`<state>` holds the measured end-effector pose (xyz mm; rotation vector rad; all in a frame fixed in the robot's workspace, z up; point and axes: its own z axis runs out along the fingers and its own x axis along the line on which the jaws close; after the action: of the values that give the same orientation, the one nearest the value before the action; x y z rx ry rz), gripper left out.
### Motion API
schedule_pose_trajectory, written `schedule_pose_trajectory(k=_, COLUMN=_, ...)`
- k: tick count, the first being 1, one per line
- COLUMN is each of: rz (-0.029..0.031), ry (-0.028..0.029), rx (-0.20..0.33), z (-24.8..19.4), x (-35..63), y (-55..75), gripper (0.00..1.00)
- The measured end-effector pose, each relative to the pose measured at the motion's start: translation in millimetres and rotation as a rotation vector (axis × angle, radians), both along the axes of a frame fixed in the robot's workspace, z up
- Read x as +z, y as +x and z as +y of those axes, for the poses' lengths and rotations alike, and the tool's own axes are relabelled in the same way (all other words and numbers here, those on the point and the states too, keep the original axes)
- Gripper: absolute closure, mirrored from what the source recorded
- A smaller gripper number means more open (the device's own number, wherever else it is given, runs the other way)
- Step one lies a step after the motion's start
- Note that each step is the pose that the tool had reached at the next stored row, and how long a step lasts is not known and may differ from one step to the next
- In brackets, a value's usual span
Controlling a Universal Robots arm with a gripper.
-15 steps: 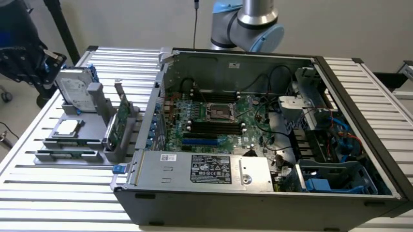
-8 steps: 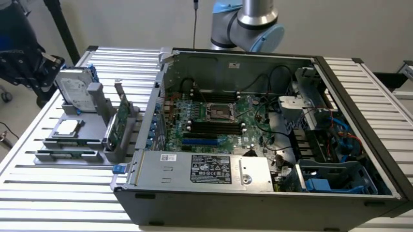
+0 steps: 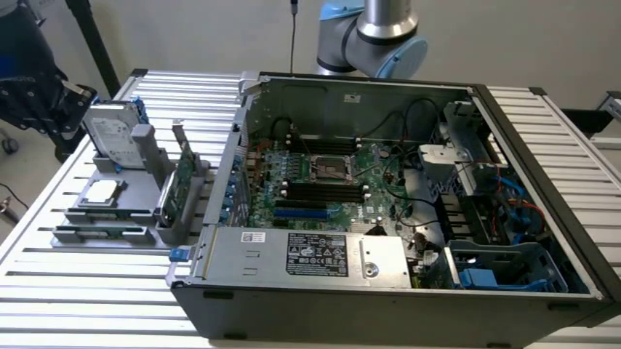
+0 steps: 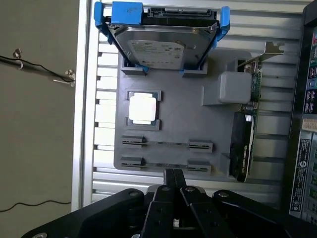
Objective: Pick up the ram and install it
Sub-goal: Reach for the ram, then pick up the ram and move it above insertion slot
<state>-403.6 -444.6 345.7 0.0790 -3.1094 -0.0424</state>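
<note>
On my wrist feed the claw (image 4: pixel 173 172) has its two black fingers pressed together at the tips, with nothing between them. It hangs over the edge of the grey holder (image 4: pixel 218 124), clear of everything in it.

The ram (image 4: pixel 167 165) stands on edge in the holder, a thin line held by a grey clip at each end, in the row closest to the claw tips. A second stick (image 4: pixel 167 144) sits the same way in the next row, between the ram and the processor (image 4: pixel 143 108). Beyond the processor, the hard drive (image 4: pixel 166 44) leans in its blue-railed cradle. The green card (image 4: pixel 245 144) stands upright along the holder's side nearest the case.

On the exterior feed I see the holder (image 3: pixel 136 190) on the slatted bench (image 3: pixel 97 291), at the exterior view's left, just beside the open case (image 3: pixel 388 291). The ram (image 3: pixel 102 233) is in the front row there and the second stick (image 3: pixel 105 213) is behind it. The motherboard (image 3: pixel 321 174) lies flat inside the case, with its black slots (image 3: pixel 325 193) showing no stick in them. The arm (image 3: pixel 374 33) rises behind the case's back wall.
</note>
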Motion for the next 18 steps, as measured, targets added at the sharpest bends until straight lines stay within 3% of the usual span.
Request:
schedule_pose_trajectory(k=14, rz=0.0000, ry=-0.0003, rx=0.000, z=-0.8, x=-0.9, y=0.0, gripper=0.89)
schedule_pose_trajectory(k=18, rz=0.0060, ry=-0.0006, rx=0.005, z=-11.3, x=-5.9, y=0.0, gripper=0.89)
